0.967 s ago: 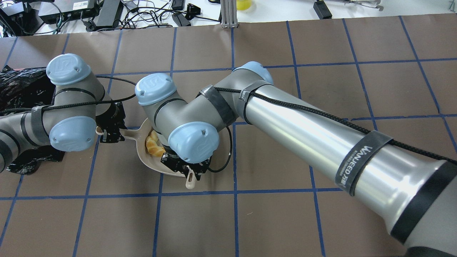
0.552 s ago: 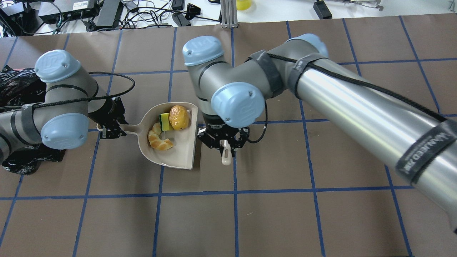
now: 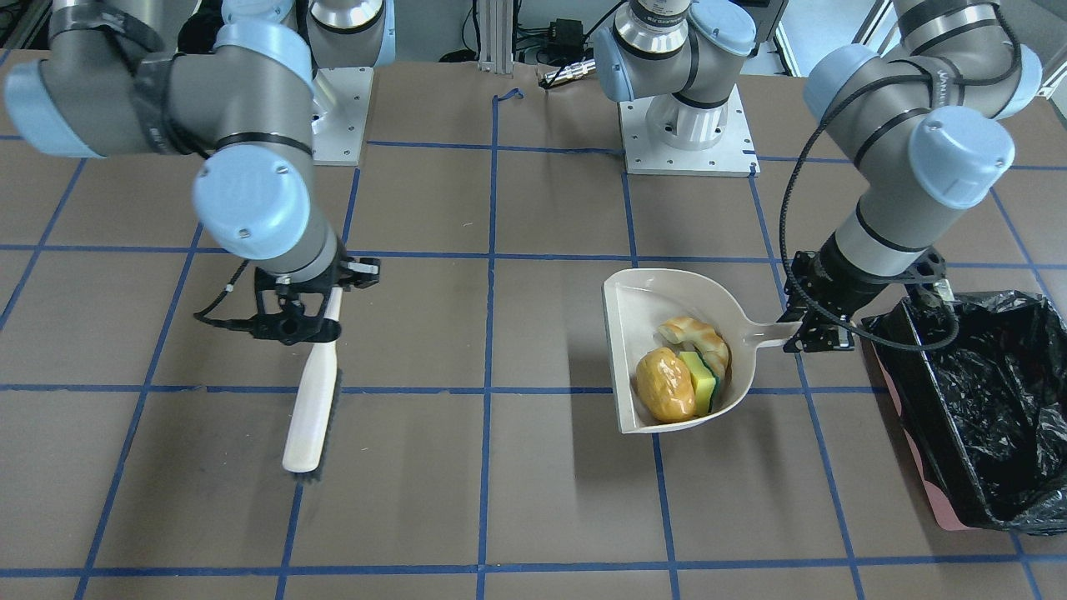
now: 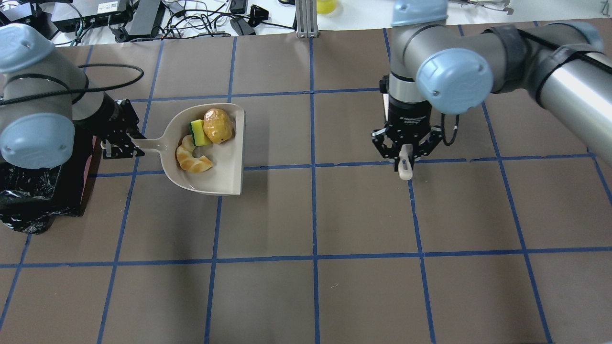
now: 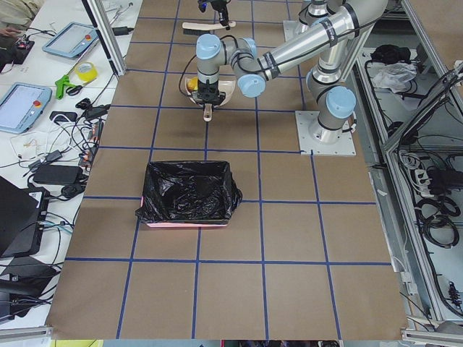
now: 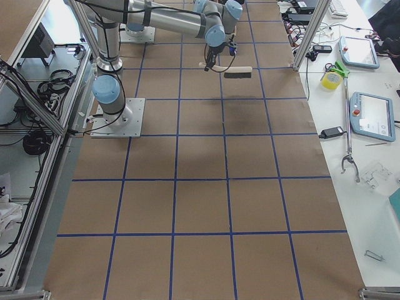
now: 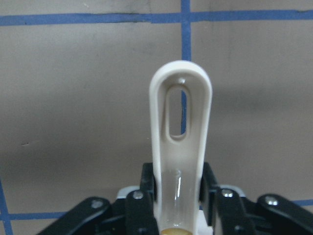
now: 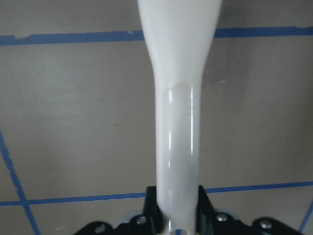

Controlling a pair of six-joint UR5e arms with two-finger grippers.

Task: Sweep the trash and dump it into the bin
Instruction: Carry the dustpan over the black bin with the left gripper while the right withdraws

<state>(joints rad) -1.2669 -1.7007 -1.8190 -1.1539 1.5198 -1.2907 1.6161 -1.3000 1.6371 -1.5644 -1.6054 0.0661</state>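
Clamped in the left hand (image 3: pixel 813 333) by its handle: beige plastic dustpan (image 3: pixel 638 304), just beside the rectangular pinkish bin (image 3: pixel 944 510) lined with a glossy crinkled black bag (image 3: pixel 1017 392), handle end turned toward the bin and open lip pointing away from it. Apparently raised off the brown paper-covered desk (image 3: pixel 500 467), judging by the shadow cast alongside. Lying inside the dustpan, near the bin but not yet in it: golden-brown lumpy potato-like piece (image 3: pixel 664 395), curved orange-tan croissant-like piece (image 3: pixel 696 335) and yellow-green sponge block (image 3: pixel 703 379), all bunched together. Well apart from the bin, beyond the dustpan: right hand (image 3: pixel 308 321) closed tight on the handle of a beige brush with dark bristles (image 3: pixel 308 417).

Sweeping apparently finished; dumping now the step in hand. Hold the dustpan level, or slightly handle-low, while carrying it. Raise it above the bin's rim before crossing, to avoid snagging the loose bag. Turn the wrist to bring the open lip over the middle of the bin, not its near edge. Tip only then, and slowly, to stop the round potato-like piece rolling out short of the bin.
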